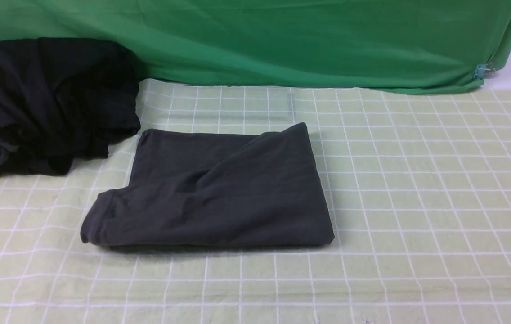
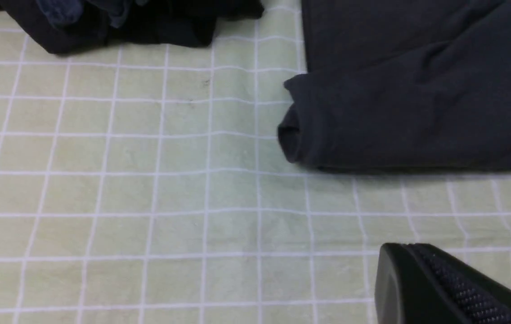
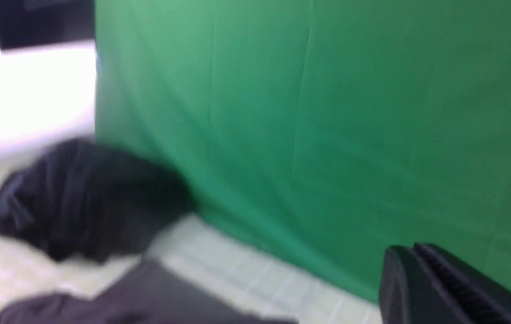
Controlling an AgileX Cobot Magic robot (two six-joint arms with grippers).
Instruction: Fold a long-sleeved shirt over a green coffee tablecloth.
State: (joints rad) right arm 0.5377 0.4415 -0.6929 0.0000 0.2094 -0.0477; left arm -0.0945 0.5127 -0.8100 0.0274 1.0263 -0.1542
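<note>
Garment heap [image 1: 44, 103] beside folded shirt [image 1: 219, 189], nothing between.

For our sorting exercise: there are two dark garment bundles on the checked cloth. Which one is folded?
The charcoal-grey shirt in the middle of the pale green checked tablecloth is folded into an uneven shape. The blacker pile of garments at far left is a crumpled heap.
</note>
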